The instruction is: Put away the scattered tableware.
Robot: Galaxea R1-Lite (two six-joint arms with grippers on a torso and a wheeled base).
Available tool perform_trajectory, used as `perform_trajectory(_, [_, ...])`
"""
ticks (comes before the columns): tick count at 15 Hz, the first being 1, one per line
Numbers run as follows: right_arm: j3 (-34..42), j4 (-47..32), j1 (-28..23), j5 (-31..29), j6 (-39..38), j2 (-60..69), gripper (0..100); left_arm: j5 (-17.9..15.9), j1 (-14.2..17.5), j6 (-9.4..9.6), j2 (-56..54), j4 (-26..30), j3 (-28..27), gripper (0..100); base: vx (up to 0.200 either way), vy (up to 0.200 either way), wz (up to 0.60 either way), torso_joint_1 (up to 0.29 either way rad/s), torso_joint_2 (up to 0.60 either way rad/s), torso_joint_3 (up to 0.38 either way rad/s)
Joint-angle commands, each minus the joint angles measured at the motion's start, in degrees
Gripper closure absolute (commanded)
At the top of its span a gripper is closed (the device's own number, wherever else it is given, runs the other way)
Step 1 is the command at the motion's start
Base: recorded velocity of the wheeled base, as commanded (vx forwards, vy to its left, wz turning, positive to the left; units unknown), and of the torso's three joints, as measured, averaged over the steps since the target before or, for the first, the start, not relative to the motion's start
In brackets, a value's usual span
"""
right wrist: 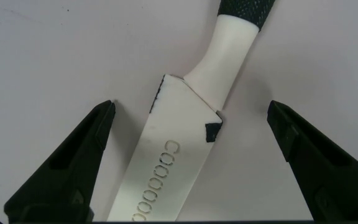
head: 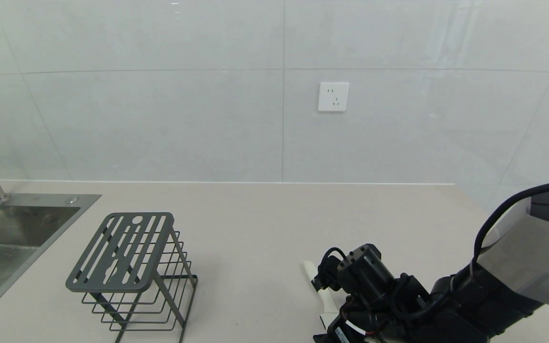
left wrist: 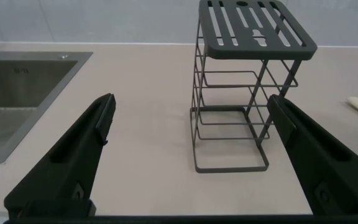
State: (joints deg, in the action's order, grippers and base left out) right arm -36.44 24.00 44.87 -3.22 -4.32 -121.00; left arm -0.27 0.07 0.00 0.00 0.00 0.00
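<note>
The beige stone countertop (head: 265, 224) carries all items. A stainless steel sink (head: 7, 228) is set into it to the left of the dark grey wire knife rack with a slotted top plate (head: 127, 252). The rack stands upright.

The task's thing is the white-bladed kitchen knife with a white-and-black handle (right wrist: 166, 155). It lies flat on the countertop, well to the right of the rack, with its handle end toward the wall.

The right gripper (right wrist: 191, 109) hangs directly above the knife. Its jaws are spread wide, one on each side of the blade-to-handle junction, and touch nothing. The left gripper (left wrist: 191, 102) faces the rack with its jaws also released and empty.

Handling, as a judgement:
- The knife is probably light, stiff and thin.
- The blade lies flush on a smooth surface and is likely to slip or resist pickup.
- The white blade may be brittle.
- Take hold at the thicker handle, preferably on the black textured grip.

View differences:
- The right wrist view shows the blade's row of oval dimples and the handle neck. In the head view the arm covers the dimples.
- The left wrist view shows the rack's slots from the front, with the handle tip to the rack's side.
- The head view gives the spacing between sink, rack and knife.
</note>
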Motion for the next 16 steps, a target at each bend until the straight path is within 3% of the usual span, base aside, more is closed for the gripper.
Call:
perform_trajectory(1, [0.05, -0.1, 0.04, -0.03, 0.01, -0.11, 0, 0.0, 0.01, 0.0, 0.09, 0.0, 0.0, 0, 0.0, 0.0, 0.0, 0.0, 0.0, 0.0])
perform_trajectory(2, [0.14, -0.1, 0.04, 0.05, -0.08, -0.11, 0, 0.0, 0.01, 0.0, 0.09, 0.0, 0.0, 0, 0.0, 0.0, 0.0, 0.0, 0.0, 0.0])
perform_trajectory(3, [0.14, -0.1, 0.04, 0.05, -0.08, -0.2, 100, 0.0, 0.01, 0.0, 0.09, 0.0, -0.09, 0, 0.0, 0.0, 0.0, 0.0, 0.0, 0.0])
perform_trajectory(10, [-0.04, -0.1, 0.04, -0.03, 0.1, -1.08, 100, 0.0, 0.01, -0.09, 0.09, 0.0, 0.0, 0, 0.0, 0.0, 0.0, 0.0, 0.0, 0.0])
perform_trajectory(12, [-0.04, 0.17, 0.13, -0.03, 0.1, -0.99, 100, 0.0, 0.01, -0.97, 0.09, -0.09, -0.09, 0, 0.0, 0.0, 0.0, 0.0, 0.0, 0.0])
perform_trajectory(14, [-0.12, 2.1, 0.13, 0.05, 0.18, -0.2, 100, -0.35, 0.01, -0.26, 0.09, -0.09, 0.0, 0, 0.0, 0.0, 0.0, 0.0, 0.0, 0.0])
perform_trajectory(16, [-0.21, 2.45, 0.13, 0.05, 0.27, 1.47, 100, -3.34, 0.01, 2.02, 0.09, -1.14, -0.09, 0, 0.0, 0.0, 0.0, 0.0, 0.0, 0.0])
